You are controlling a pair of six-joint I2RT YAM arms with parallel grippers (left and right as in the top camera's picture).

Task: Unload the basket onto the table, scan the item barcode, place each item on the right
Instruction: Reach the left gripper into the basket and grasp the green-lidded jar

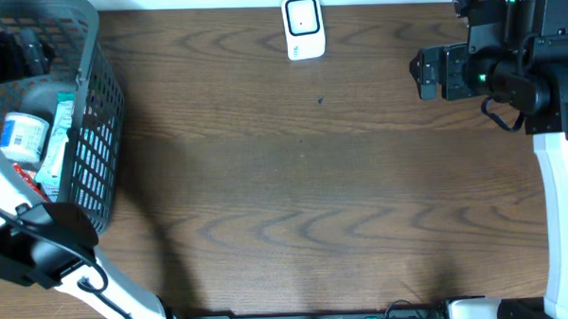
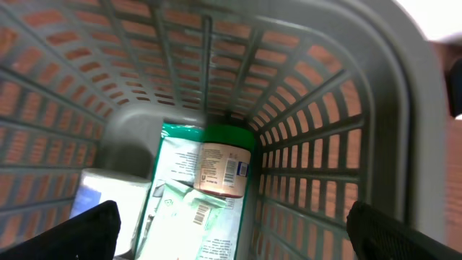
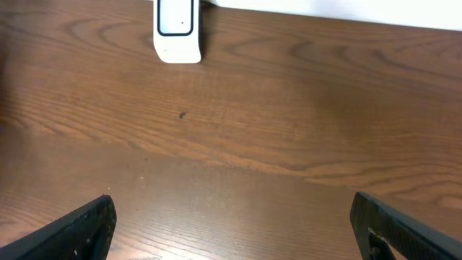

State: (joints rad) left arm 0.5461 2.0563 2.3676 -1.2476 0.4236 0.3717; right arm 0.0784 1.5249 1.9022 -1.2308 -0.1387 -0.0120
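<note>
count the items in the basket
5 visible: a green-lidded jar and a light-green packet lying on a green pouch, a white-and-blue pack to their left, and a red item at the near end of the basket, seen from overhead. More may be hidden underneath.

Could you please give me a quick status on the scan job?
Left gripper open, aimed into the basket at the jar. Right gripper open over the table. Nothing picked yet. Nothing between basket and scanner.

Basket [image 1: 107, 99] at the left, scanner [image 1: 303, 26] at the back of the surface [image 1: 313, 177].
Inside the basket, a jar [image 2: 225, 170] lies on top of a packet [image 2: 173, 209].
</note>
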